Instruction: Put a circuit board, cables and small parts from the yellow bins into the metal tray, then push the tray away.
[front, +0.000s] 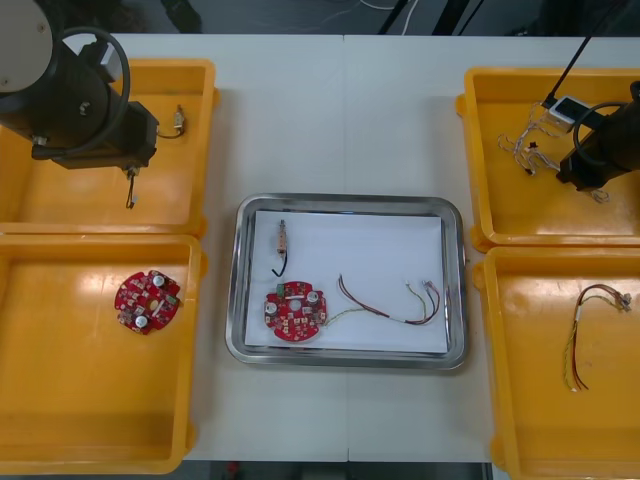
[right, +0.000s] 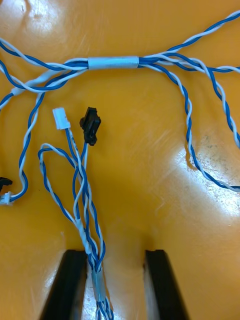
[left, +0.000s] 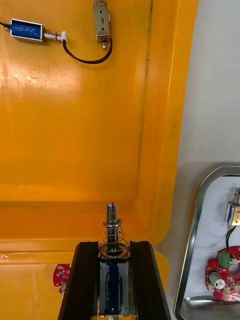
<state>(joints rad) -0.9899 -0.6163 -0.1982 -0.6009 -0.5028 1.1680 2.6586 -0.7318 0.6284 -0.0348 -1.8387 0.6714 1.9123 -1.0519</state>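
Left wrist view: left end effector (left: 114, 246) pinches small metal part (left: 112, 220) over far-left yellow bin (left: 75, 150), prob. for carrying to metal tray (front: 455, 290) at centre of desk (front: 340, 120). Right end effector (right: 115, 255), spread, straddles blue-white cable (right: 112, 62) in far-right bin (right: 165, 125), prob. abt to close.

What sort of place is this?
Likely an electronics kitting bench: yellow bins of parts flank a metal tray holding a board and cables. Left gripper holds a small metal part over a left bin; right gripper, open, straddles a blue-white cable in a right bin.
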